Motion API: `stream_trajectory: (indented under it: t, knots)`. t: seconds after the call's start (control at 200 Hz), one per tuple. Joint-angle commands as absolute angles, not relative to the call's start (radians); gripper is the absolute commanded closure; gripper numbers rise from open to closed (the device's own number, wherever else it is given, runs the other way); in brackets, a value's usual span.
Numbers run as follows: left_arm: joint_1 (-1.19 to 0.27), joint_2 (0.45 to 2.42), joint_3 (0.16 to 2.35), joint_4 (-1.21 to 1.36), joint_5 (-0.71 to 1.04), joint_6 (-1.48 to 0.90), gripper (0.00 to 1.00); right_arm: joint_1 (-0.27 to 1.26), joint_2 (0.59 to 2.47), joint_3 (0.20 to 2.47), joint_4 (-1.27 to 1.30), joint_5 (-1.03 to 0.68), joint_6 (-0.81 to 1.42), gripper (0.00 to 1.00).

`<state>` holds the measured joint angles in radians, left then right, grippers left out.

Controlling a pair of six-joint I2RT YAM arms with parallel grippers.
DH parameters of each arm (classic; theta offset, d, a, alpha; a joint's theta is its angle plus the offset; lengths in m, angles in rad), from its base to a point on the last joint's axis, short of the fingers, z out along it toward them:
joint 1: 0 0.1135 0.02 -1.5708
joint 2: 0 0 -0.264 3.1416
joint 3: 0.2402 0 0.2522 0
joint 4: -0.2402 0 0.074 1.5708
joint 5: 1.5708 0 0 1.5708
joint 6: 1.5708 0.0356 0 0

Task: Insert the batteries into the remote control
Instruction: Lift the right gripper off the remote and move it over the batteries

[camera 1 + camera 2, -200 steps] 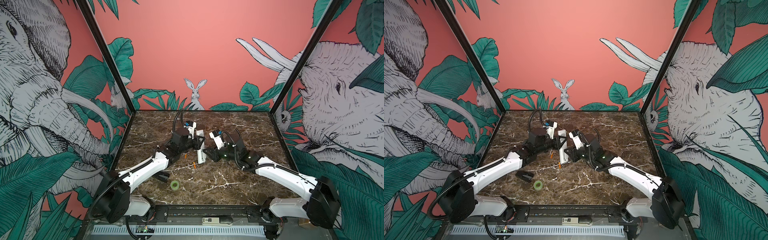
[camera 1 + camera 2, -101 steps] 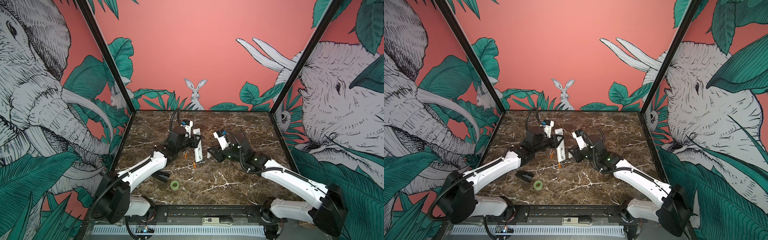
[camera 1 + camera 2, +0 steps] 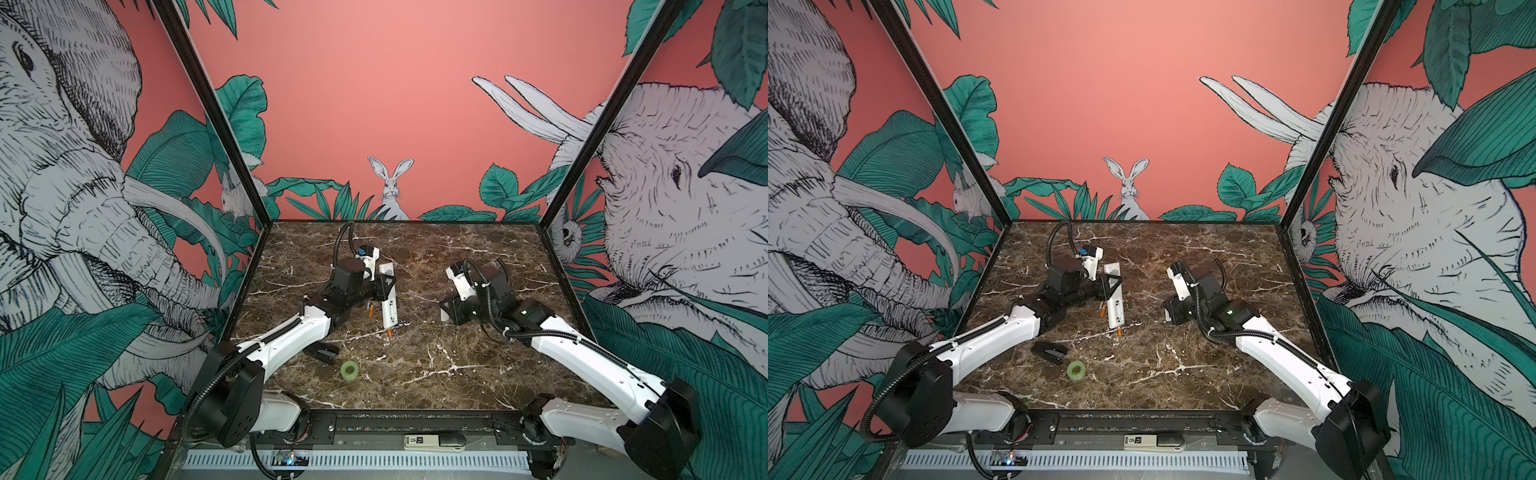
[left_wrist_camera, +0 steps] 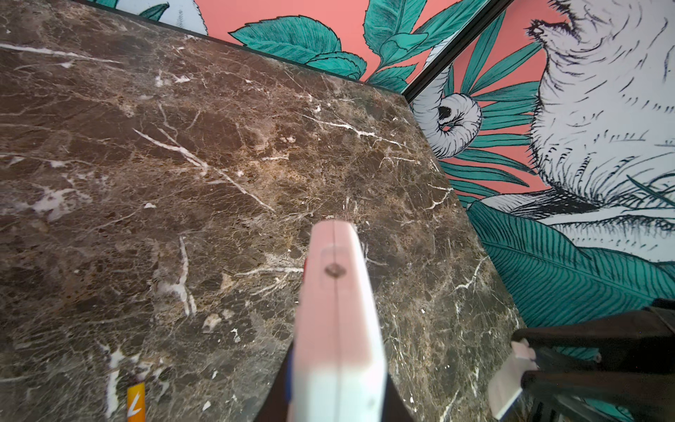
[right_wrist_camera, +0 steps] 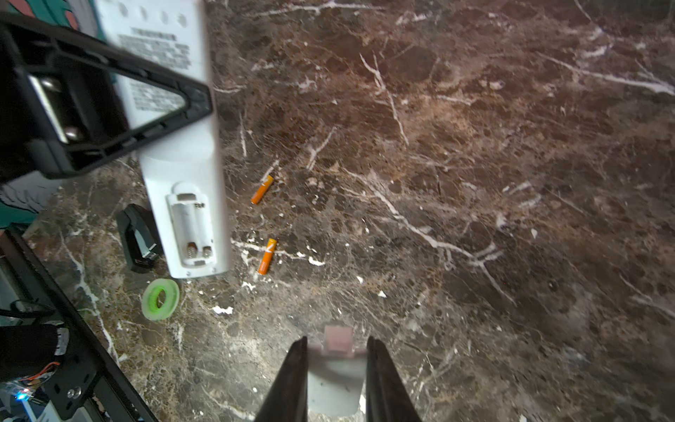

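The remote control (image 3: pixel 389 305) (image 3: pixel 1115 305) (image 5: pixel 182 160) is a long white bar, back side up, its battery bay (image 5: pixel 191 226) open with springs showing. My left gripper (image 3: pixel 384 286) (image 3: pixel 1111 286) (image 4: pixel 338 402) is shut on its middle. Two orange batteries lie on the marble beside it, one alongside (image 3: pixel 370 309) (image 3: pixel 1101 309) (image 5: pixel 262 189) and one past its near end (image 3: pixel 389 332) (image 3: pixel 1120 331) (image 5: pixel 267 255). One battery (image 4: pixel 136 402) also shows in the left wrist view. My right gripper (image 3: pixel 446 311) (image 3: pixel 1169 313) (image 5: pixel 336 347), to the right, is shut on a small grey cover piece (image 5: pixel 336 383) (image 4: pixel 511 380).
A green tape roll (image 3: pixel 349 369) (image 3: pixel 1076 369) (image 5: pixel 160 299) and a black clip-like part (image 3: pixel 324 354) (image 3: pixel 1050 352) (image 5: pixel 138 237) lie near the front left. A white device (image 3: pixel 432 441) sits on the front rail. Patterned walls enclose the marble table (image 3: pixel 478 374).
My right gripper has drawn back to the right, away from the remote, with the grey cover piece in it. My left gripper still holds the remote, which has barely shifted.
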<state>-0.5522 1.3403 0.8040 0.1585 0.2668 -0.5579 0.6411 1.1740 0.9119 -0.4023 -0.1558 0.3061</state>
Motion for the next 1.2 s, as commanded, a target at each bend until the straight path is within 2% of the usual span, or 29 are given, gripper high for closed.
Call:
stream_trajectory:
  t: [0.0,0.44,0.665,1.19]
  knots:
    - [-0.528,1.273,0.773,0.212,0.304,-0.542,1.0,0.635,1.209,0.927,-0.46,-0.124,0.31,0.78]
    - [-0.476,1.151,0.696,0.189,0.356,-0.436,1.0,0.623,1.382,0.907,-0.483,-0.083,0.373,0.79]
    - [-0.404,1.166,0.643,0.312,0.477,-0.523,1.0,0.623,1.462,0.893,-0.466,-0.075,0.4,0.79]
    - [-0.385,1.148,0.609,0.321,0.494,-0.518,1.0,0.614,1.576,0.88,-0.448,-0.056,0.42,0.78]
